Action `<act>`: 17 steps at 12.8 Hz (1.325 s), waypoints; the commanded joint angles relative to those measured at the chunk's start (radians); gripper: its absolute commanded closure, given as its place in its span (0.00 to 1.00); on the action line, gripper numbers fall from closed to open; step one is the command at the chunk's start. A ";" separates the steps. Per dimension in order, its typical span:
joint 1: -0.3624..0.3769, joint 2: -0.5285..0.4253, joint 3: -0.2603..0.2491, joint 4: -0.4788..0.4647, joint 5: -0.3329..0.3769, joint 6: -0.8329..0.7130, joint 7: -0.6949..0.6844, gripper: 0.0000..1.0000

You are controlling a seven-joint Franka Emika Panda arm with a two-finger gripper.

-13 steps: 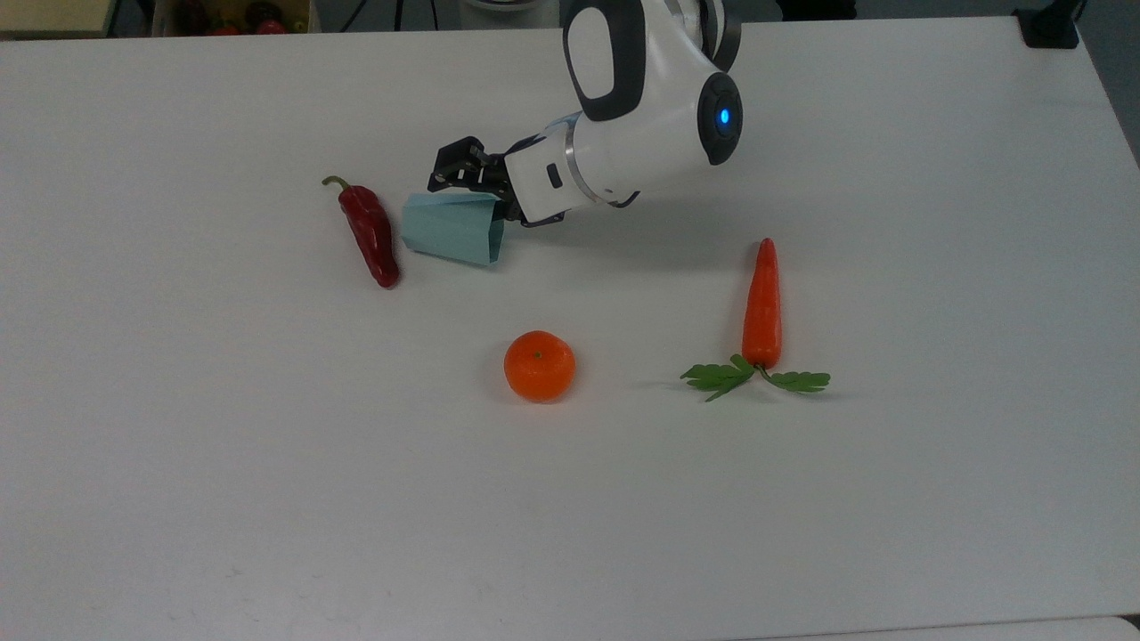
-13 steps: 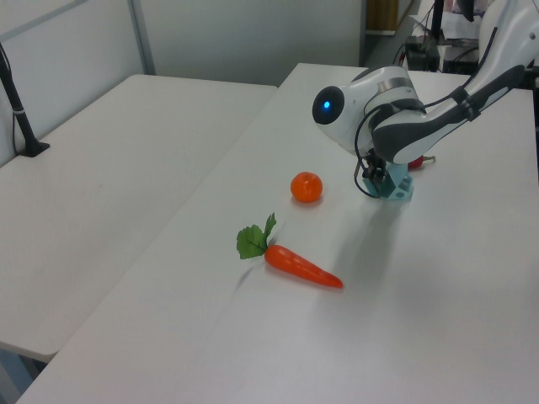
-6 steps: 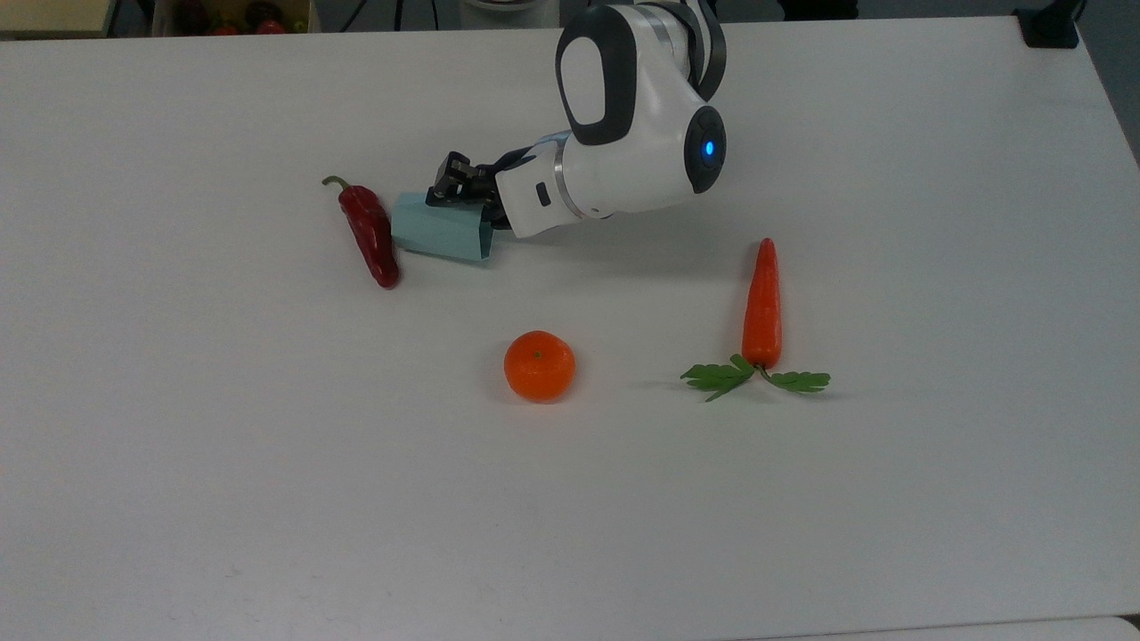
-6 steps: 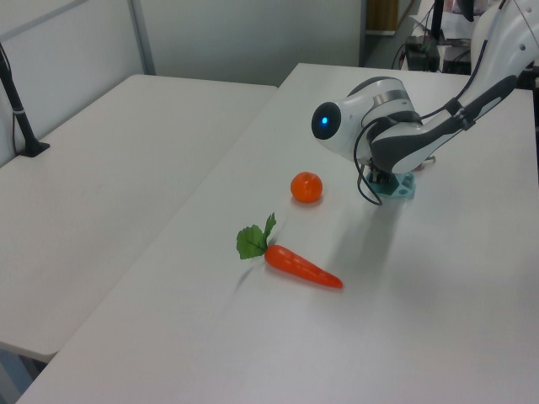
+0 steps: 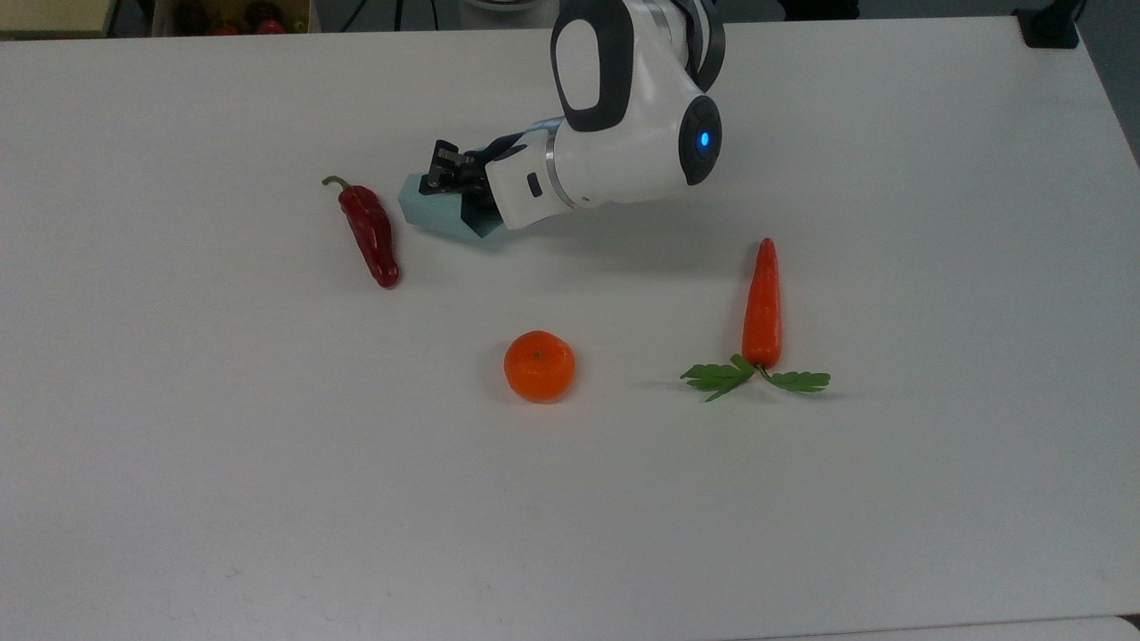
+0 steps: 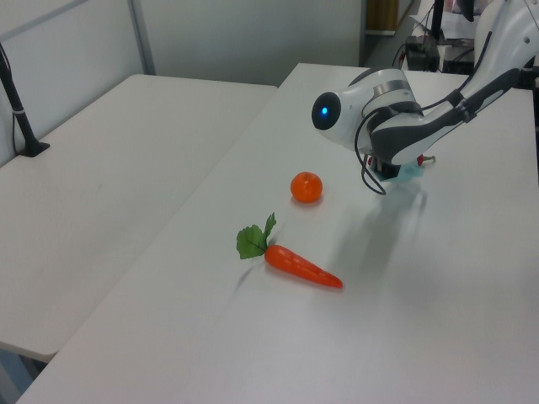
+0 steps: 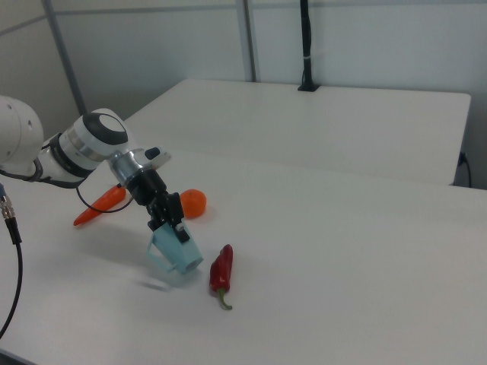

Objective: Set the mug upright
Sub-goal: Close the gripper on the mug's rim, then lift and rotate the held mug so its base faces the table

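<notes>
Pincer [image 7: 169,220] clamped on the rim wall of the mug [image 7: 178,253], one finger seemingly inside the mouth and one outside, though exact contact hard to confirm. Mug carried tilted, clear of the desk [image 7: 342,258] in the right view, a faint shadow beneath it; hangs just beside the red chilli [image 7: 221,274], not touching. In the top view, mug [image 5: 436,212] half hidden under the pincer [image 5: 448,172], near the chilli [image 5: 368,233] on the top view's left, well apart from the orange [image 5: 539,365] and the carrot [image 5: 762,304].

Looks: pale light-blue, flat faceted sides, tapering toward a narrower base, a handle to be seen on its left side in the right view. Wide mouth up toward the pincer, base pointing down and away toward the chilli.

Handling, as a judgement: probably light, thin-walled and stiff, likely plastic or similar, given how readily a pinch on one wall lifts it. Smooth facets likely slippery, so liable to swing or slide in a one-wall hold. Rim grip suitable for righting: lets the base swing down to meet the desk first. Gentle lowering advisable, since the narrow base makes tipping easy on release.
</notes>
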 commanded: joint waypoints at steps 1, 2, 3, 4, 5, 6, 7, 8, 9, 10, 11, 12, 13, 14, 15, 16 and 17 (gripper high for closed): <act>0.002 -0.056 0.000 -0.009 0.030 -0.011 -0.034 0.96; 0.002 -0.071 0.001 -0.006 0.045 -0.003 -0.040 0.96; 0.002 -0.079 0.001 -0.003 0.092 0.003 -0.064 0.95; -0.004 -0.094 0.003 0.003 0.155 0.035 -0.102 0.94; -0.007 -0.112 0.003 0.014 0.219 0.088 -0.133 0.94; -0.010 -0.129 0.003 0.017 0.308 0.143 -0.176 0.92; -0.013 -0.137 0.003 0.017 0.367 0.177 -0.213 0.91; -0.016 -0.139 0.003 0.016 0.417 0.216 -0.250 0.91; -0.016 -0.139 0.003 0.016 0.463 0.254 -0.285 0.91; -0.021 -0.137 0.003 0.013 0.499 0.295 -0.325 0.90; -0.027 -0.134 0.004 0.005 0.531 0.341 -0.371 0.89; -0.030 -0.130 0.003 -0.003 0.572 0.383 -0.414 0.89; -0.032 -0.128 0.003 -0.015 0.603 0.414 -0.445 0.89; -0.033 -0.126 0.003 -0.029 0.619 0.435 -0.465 0.87; -0.038 -0.126 0.003 -0.030 0.628 0.449 -0.478 0.85; -0.042 -0.126 0.003 -0.032 0.637 0.451 -0.488 0.79; -0.047 -0.126 0.003 -0.032 0.640 0.449 -0.491 0.70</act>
